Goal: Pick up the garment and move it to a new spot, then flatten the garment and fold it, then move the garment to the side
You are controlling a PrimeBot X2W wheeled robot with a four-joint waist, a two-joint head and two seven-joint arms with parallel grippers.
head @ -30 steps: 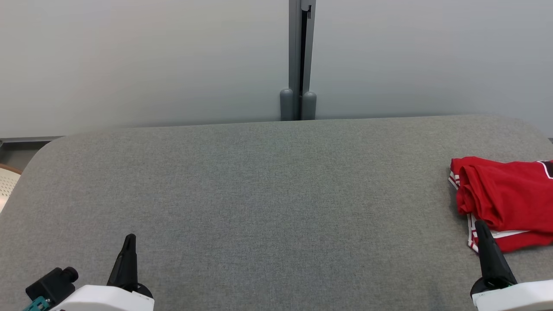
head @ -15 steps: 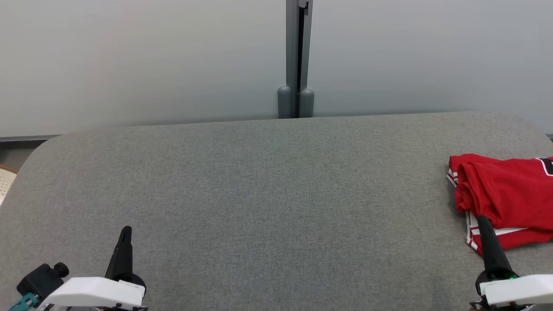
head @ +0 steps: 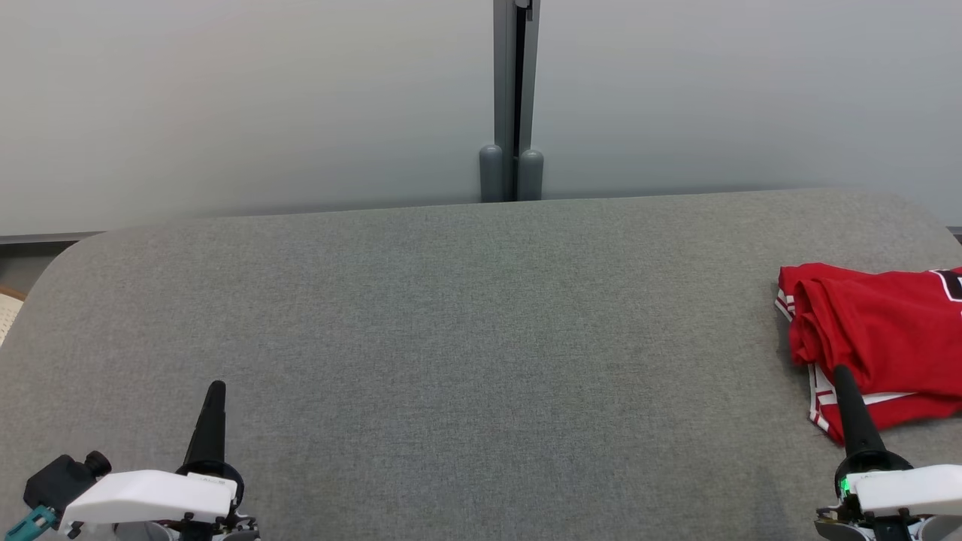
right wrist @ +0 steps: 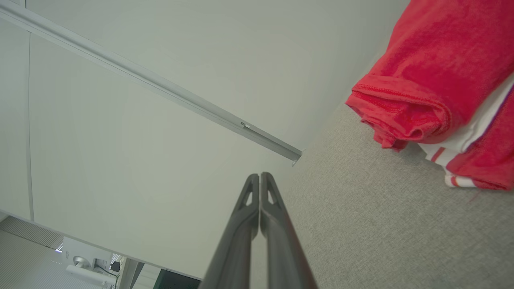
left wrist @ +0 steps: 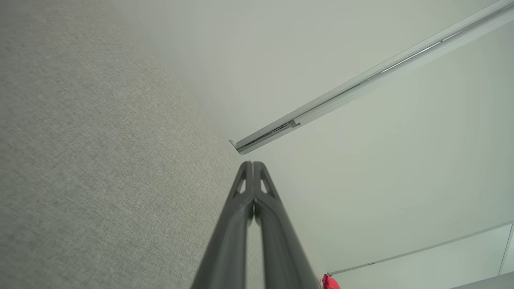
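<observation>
We take the grey post [head: 512, 98], standing behind the middle of the table's far edge, as our marker.

Far to the left of the post, at the frame edge, a pale perforated thing [head: 6, 309] peeks out beside the table's rounded corner; we cannot tell what it is. Left of the post and on the near side, the left gripper [head: 216, 389] rises from its white wrist housing [head: 146, 496] and points toward the far edge. In the left wrist view its two fingers [left wrist: 235, 212] lie pressed together and hold nothing.

The table [head: 481, 330] is covered in grey woven cloth. Pale wall panels [head: 225, 98] stand on either side of the post.

Right of the post and on the near side, the right gripper [head: 840, 373] points the same way, with a small green light [head: 843, 485] glowing at its wrist. In the right wrist view its fingers [right wrist: 245, 216] are pressed together and hold nothing.

Well to the right of the post, the red garment [head: 879, 330] lies folded on the table, cut off by the frame edge. It has white striped trim along its near-left side. In the head view the right gripper's tip overlaps the garment's near-left edge. The right wrist view shows bare grey cloth between fingers and garment, so they are apart.
</observation>
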